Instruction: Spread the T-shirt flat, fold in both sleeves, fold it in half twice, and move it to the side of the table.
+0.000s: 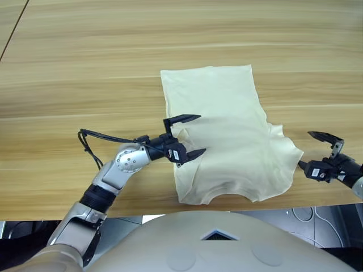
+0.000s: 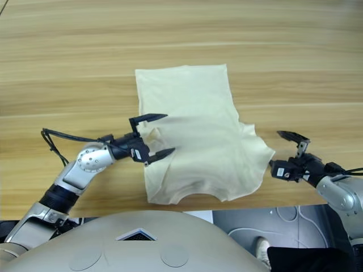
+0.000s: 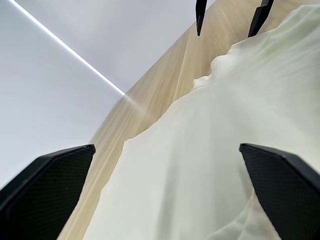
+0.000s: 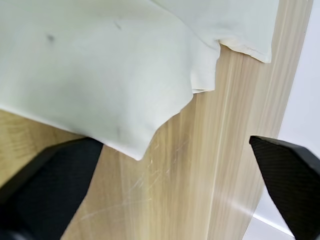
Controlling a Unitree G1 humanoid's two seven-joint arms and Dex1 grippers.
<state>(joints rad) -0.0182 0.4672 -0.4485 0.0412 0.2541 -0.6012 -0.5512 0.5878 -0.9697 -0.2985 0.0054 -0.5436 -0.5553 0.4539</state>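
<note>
Across the middle of a pale wooden worktop lies a cream T-shirt, spread mostly flat. Its straight hem points to the far side. Its curved neckline lies at the near edge of the worktop. The shirt's left side runs fairly straight, with soft creases toward the near end. On the right, 1 sleeve flares outward with a wavy edge.

The left end effector sits over the shirt's left edge, about halfway along its length. Its 2 black fingers are spread wide and grip nothing. Whether they touch the fabric cannot be told.

The right end effector is just beside the flared sleeve, over bare wood near the worktop's near edge. Its 2 fingers are also spread apart and empty, with the lower fingertip right at the edge of the cloth.
</note>
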